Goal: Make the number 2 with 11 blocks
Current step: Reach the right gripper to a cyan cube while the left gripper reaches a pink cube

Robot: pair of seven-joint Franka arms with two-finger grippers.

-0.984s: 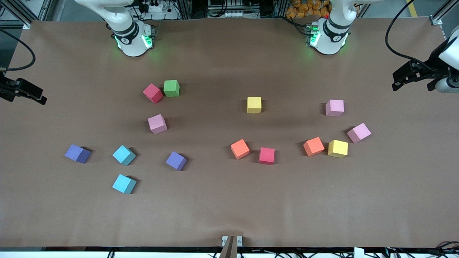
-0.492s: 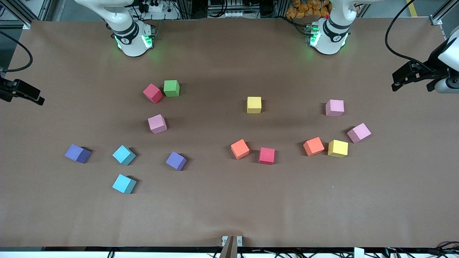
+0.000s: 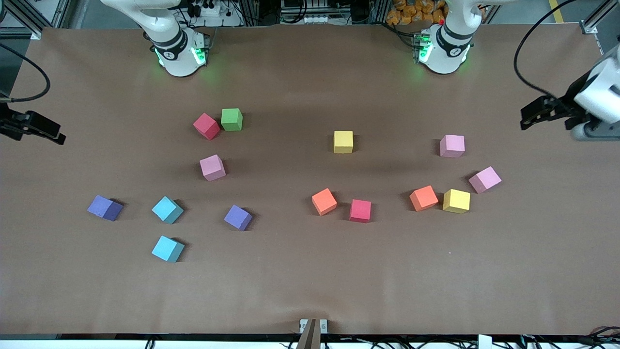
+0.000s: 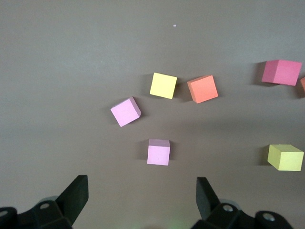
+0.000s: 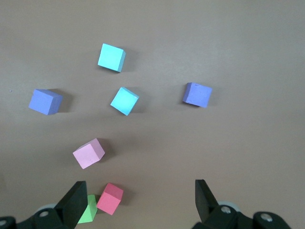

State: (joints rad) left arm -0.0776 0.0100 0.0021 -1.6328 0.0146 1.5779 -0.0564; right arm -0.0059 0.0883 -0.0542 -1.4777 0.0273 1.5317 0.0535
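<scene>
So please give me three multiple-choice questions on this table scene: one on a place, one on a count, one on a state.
1. What lies right beside the green cube?
A. a red cube
B. a cyan cube
C. a yellow cube

2. How many pink cubes are on the table?
A. one
B. two
C. three

3. How are the fingers of the left gripper?
A. shut on a cube
B. open, holding nothing
C. shut, empty

Answers:
1. A, the red cube sits against its side.
2. C, three pink cubes show.
3. B, the left wrist view shows them wide apart over bare table.
</scene>
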